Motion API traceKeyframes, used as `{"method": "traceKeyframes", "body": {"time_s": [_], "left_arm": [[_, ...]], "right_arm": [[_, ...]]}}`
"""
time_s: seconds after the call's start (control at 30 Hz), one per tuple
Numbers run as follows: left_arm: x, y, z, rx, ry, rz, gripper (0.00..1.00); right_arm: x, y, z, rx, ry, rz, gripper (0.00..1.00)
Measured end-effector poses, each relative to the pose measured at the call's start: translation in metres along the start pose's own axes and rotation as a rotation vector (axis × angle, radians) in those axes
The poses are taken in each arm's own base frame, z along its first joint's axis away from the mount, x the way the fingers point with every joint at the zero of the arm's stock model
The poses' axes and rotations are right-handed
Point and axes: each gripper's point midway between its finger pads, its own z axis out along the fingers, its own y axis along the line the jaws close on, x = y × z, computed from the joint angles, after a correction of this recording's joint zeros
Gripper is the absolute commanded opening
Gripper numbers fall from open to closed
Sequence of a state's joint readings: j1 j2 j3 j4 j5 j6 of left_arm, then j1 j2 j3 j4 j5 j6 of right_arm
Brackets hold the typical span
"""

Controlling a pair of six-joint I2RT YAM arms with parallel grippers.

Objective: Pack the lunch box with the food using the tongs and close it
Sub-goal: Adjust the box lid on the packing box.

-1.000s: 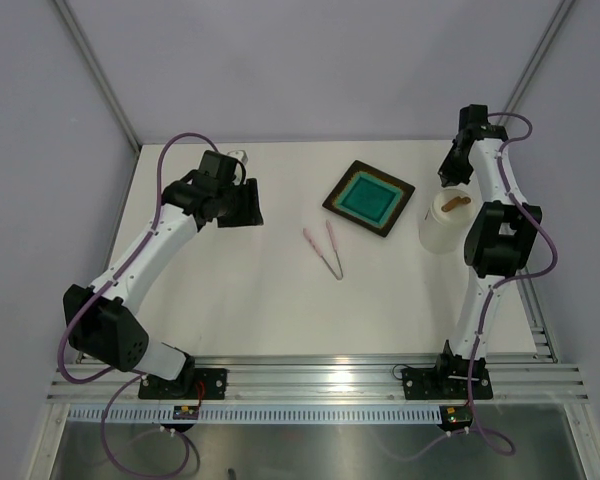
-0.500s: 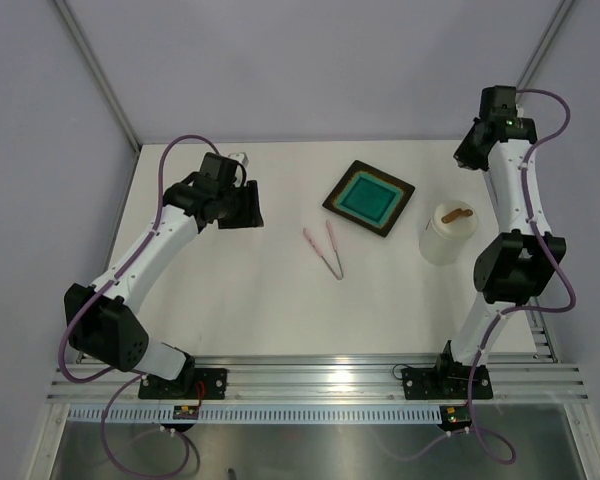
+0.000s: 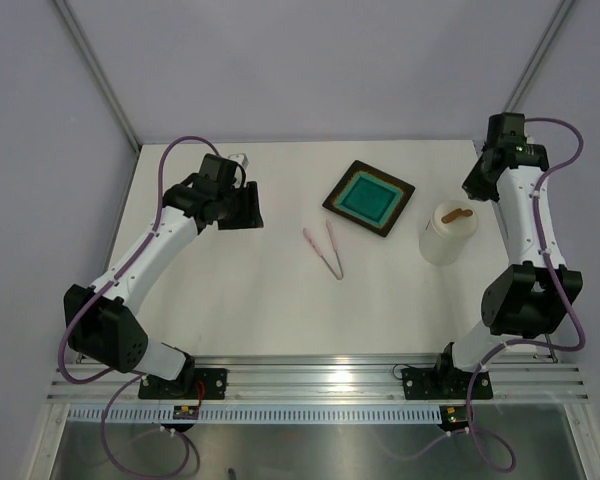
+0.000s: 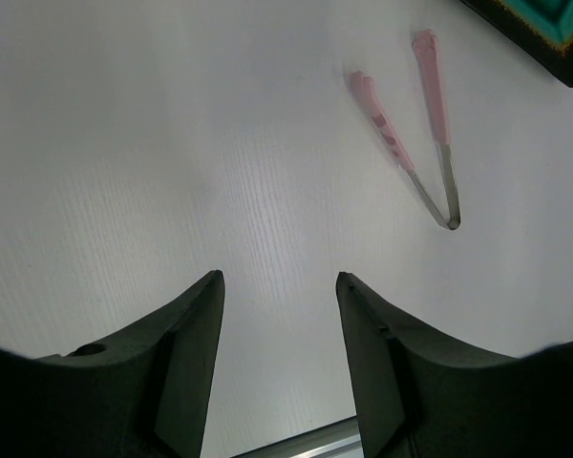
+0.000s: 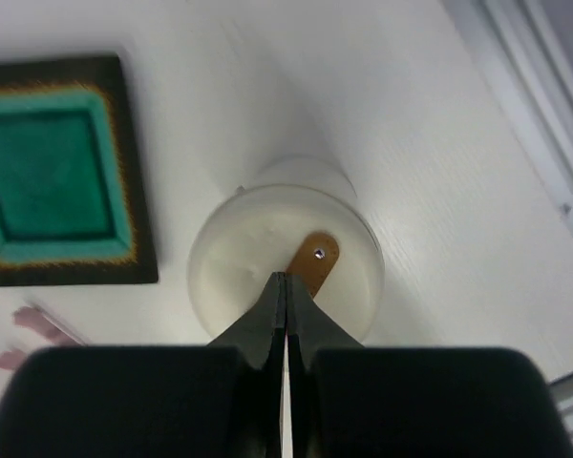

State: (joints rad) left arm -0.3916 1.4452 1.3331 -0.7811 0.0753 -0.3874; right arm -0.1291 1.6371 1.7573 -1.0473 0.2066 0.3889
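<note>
One lunch box (image 5: 239,258) | lidded | ahead of right gripper (image 5: 285,280), jaws together

Black square tray (image 3: 369,198), teal centre, orange-flecked inner edge. Lies flat and turned cornerwise on white table (image 3: 230,300). Well nearer than the tray, ribbed aluminium rail (image 3: 310,375). Beyond the tray, pale lilac wall (image 3: 310,70); to the tray's far left, slanting metal strut (image 3: 95,72).

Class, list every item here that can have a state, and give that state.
lunch box: upright, lid on.
tongs: lying flat, arms apart, unheld.
tray: empty.
left gripper: open, empty.
right gripper: shut, empty.
</note>
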Motion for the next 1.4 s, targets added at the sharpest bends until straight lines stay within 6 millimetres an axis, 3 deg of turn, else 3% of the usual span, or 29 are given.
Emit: {"method": "traceKeyframes", "body": {"time_s": [0.13,0.2,0.4,0.63,0.73,0.83,0.9,0.97,1.2,1.33,1.4], "left_arm": [[-0.002,0.000,0.000,0.002,-0.006,0.004,0.54],[-0.002,0.000,0.000,0.002,-0.007,0.005,0.54],[-0.003,0.000,0.001,0.005,-0.010,0.004,0.54],[-0.003,0.000,0.001,0.007,-0.010,0.003,0.54],[-0.003,0.000,0.001,0.007,-0.010,0.003,0.54],[-0.003,0.000,0.001,0.006,-0.009,0.003,0.54],[-0.003,0.000,0.001,0.006,-0.010,0.003,0.54],[-0.003,0.000,0.001,0.006,-0.009,0.003,0.54],[-0.003,0.000,0.001,0.010,-0.008,0.003,0.54],[-0.002,0.000,0.001,0.009,-0.008,0.003,0.54],[-0.002,0.000,0.001,0.009,-0.008,0.003,0.54]], "right_arm": [[0.057,-0.010,0.042,0.033,0.178,-0.021,0.00],[0.048,-0.004,0.042,0.005,0.149,-0.008,0.00],[0.046,-0.002,0.034,-0.002,0.162,-0.004,0.00],[-0.014,0.019,-0.008,-0.089,0.009,0.029,0.00],[-0.025,0.028,-0.014,-0.129,-0.019,0.037,0.00],[-0.009,0.030,0.002,-0.134,0.032,0.035,0.00],[0.015,0.026,0.022,-0.117,0.099,0.028,0.00],[0.053,0.017,0.046,-0.083,0.203,0.016,0.00],[0.048,0.027,0.054,-0.134,0.154,0.037,0.00],[0.046,0.026,0.044,-0.129,0.166,0.034,0.00],[0.036,0.029,0.034,-0.135,0.147,0.036,0.00]]}}
